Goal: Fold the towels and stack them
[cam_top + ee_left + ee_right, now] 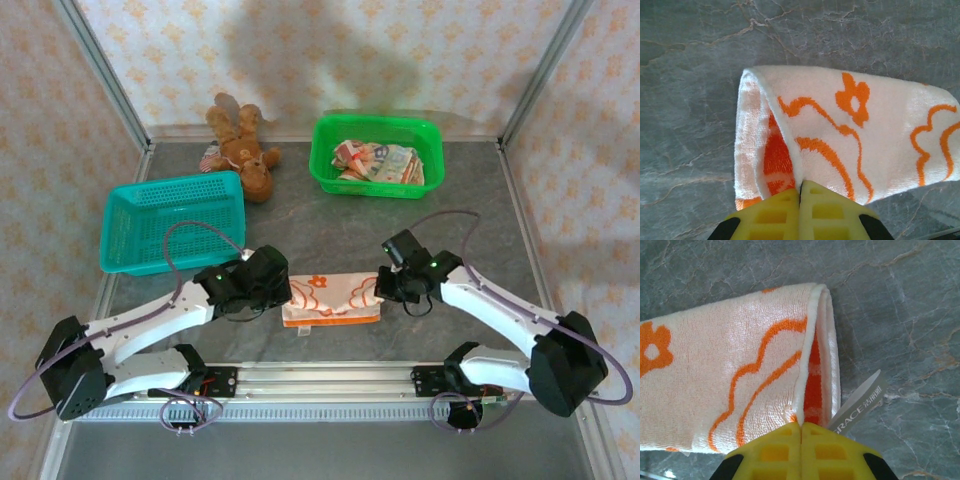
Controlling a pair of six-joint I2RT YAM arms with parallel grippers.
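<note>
Our left gripper (801, 189) and right gripper (801, 429) each clamp an end of the folded towel (330, 298); uneven pulling could slip a corner free.

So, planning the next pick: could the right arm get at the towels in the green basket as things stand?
Probably not yet: the right gripper is shut on the orange-flowered towel. Once it lets go, the table up to the green basket and its towels looks free.
</note>
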